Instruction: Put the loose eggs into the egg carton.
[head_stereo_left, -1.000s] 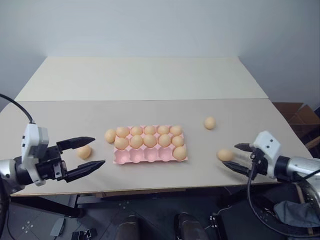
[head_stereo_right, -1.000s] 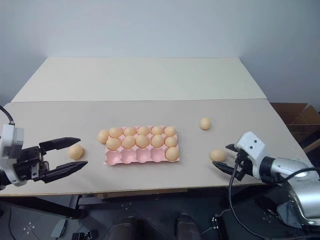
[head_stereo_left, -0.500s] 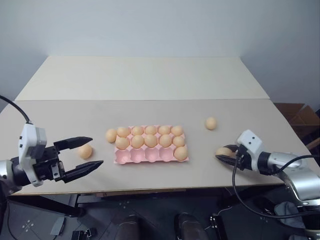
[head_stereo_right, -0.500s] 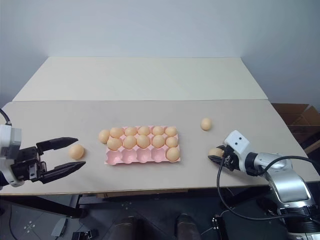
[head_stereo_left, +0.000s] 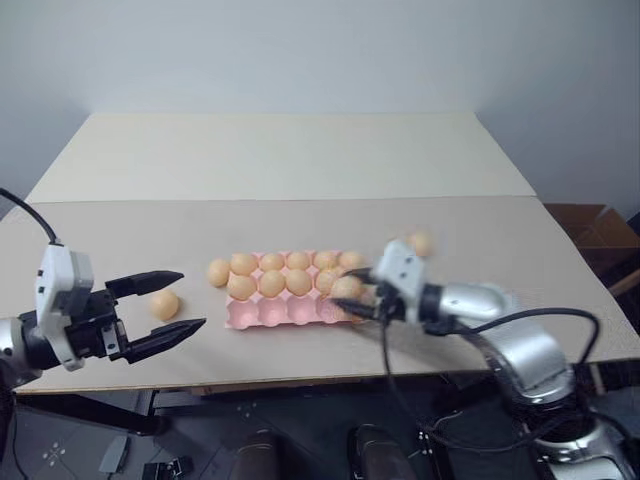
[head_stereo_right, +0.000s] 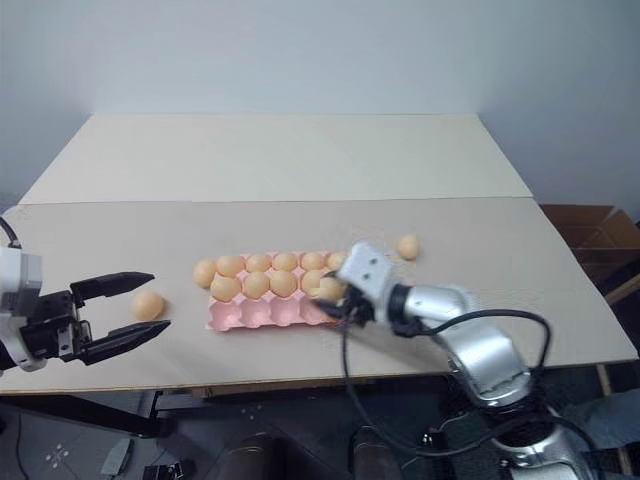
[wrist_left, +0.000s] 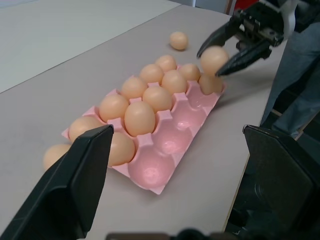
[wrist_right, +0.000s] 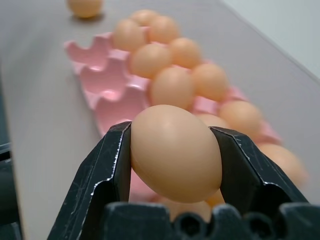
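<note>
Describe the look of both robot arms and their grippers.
Each gripper, left gripper and right gripper, has two black, tapered fingers on a black base behind a white boxy wrist block. The right arm is silver-grey metal with a black cable looping along it; another black cable curves behind the left wrist.

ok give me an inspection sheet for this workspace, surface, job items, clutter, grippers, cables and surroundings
Surface: pale table, two boards butted along a seam.
Job's things: pink egg carton with eggs in its two far rows; the near row has four bare cups and one egg at its right end. One loose egg lies left of the carton, another loose egg touches its far left corner, a third loose egg lies to the right.
Clutter: nothing seen.
Grippers: left gripper open, above the left egg without touching it; right gripper shut on a held egg above the carton's right end.
Cables: black cable looping along the right arm; another at the left arm.
Surroundings: plain wall, cardboard box at right.
</note>
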